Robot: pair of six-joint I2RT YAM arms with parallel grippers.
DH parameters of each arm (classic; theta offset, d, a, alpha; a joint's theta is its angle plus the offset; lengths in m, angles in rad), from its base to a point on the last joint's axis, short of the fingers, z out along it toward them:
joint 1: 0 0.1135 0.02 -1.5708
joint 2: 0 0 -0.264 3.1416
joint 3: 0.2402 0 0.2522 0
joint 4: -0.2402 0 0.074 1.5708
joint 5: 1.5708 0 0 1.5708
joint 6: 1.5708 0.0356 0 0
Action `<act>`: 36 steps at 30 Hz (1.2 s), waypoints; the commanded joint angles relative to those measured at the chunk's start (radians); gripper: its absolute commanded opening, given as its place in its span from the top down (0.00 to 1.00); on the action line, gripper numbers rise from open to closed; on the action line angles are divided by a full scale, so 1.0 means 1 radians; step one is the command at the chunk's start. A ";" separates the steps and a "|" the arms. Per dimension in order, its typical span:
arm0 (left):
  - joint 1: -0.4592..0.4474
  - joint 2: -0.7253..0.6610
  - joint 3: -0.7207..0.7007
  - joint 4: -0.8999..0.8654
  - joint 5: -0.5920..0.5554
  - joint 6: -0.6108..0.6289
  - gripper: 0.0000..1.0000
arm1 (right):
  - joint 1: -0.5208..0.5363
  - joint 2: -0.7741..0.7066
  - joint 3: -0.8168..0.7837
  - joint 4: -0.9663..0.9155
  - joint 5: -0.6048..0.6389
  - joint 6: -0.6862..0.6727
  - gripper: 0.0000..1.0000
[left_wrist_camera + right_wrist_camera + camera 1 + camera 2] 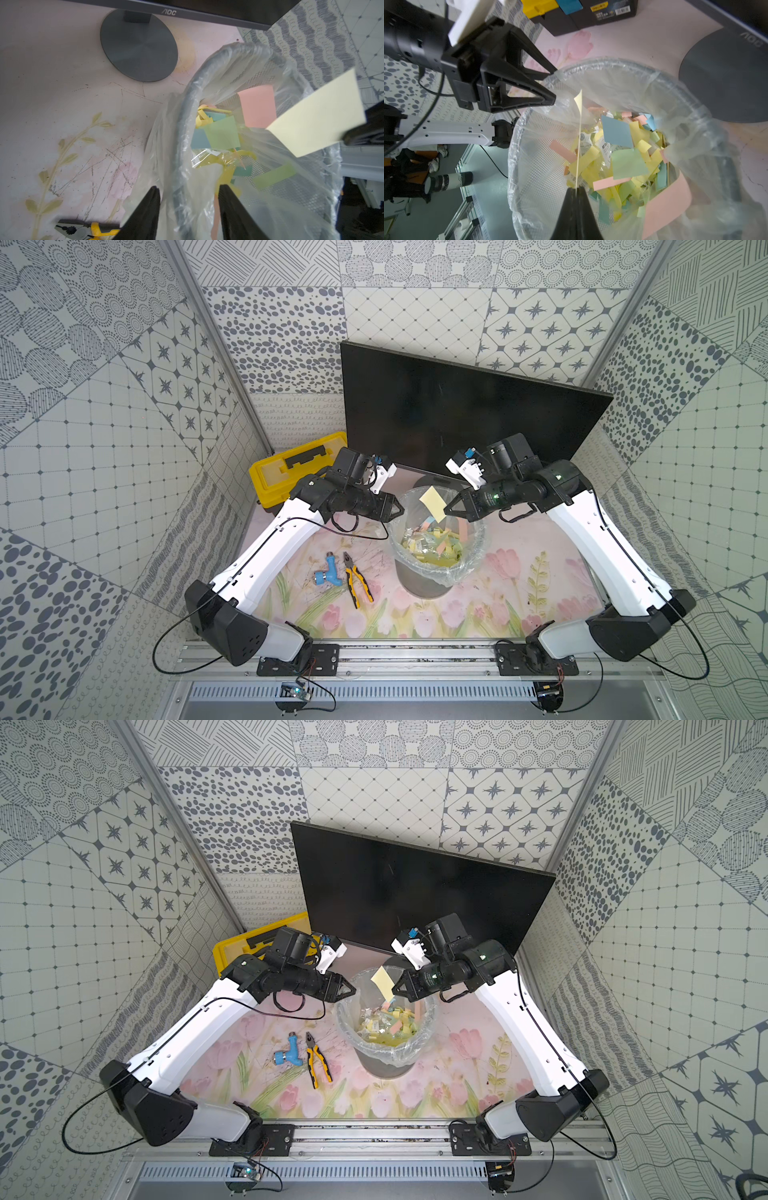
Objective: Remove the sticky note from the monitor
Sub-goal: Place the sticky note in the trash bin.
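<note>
The monitor point(457, 406) point(415, 886) stands at the back, its black screen bare where it shows. My right gripper point(445, 510) point(395, 990) point(576, 188) is shut on one edge of a pale yellow sticky note point(432, 498) point(382, 977) point(318, 116) point(579, 99), which hangs over a lined waste bin point(424, 589) point(382, 1069). From the other side of the bin my left gripper point(402, 510) point(354, 990) point(189, 189) point(554, 85) is open. Its fingers straddle the bin's rim point(187, 104) and plastic liner, and hold no note.
The bin holds several coloured paper notes. The monitor's round stand base point(139, 45) point(726, 83) sits just behind it. A yellow toolbox point(291, 472) lies at the back left. Yellow-handled pliers point(355, 576) and a blue fitting point(328, 572) lie left of the bin.
</note>
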 commanded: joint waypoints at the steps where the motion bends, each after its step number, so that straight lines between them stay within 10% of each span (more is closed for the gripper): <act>1: -0.003 0.010 -0.018 0.038 -0.007 -0.012 0.59 | 0.063 0.035 0.027 -0.092 0.119 -0.077 1.00; 13: -0.003 0.023 -0.026 0.060 0.021 -0.028 0.72 | 0.159 0.147 0.073 -0.115 0.276 -0.107 0.94; 23: -0.002 0.018 -0.024 0.090 0.039 -0.040 0.72 | 0.188 0.160 0.100 -0.126 0.385 -0.122 0.53; 36: 0.012 -0.068 -0.063 0.233 -0.041 -0.056 0.29 | 0.186 0.040 0.144 0.011 0.573 -0.120 0.18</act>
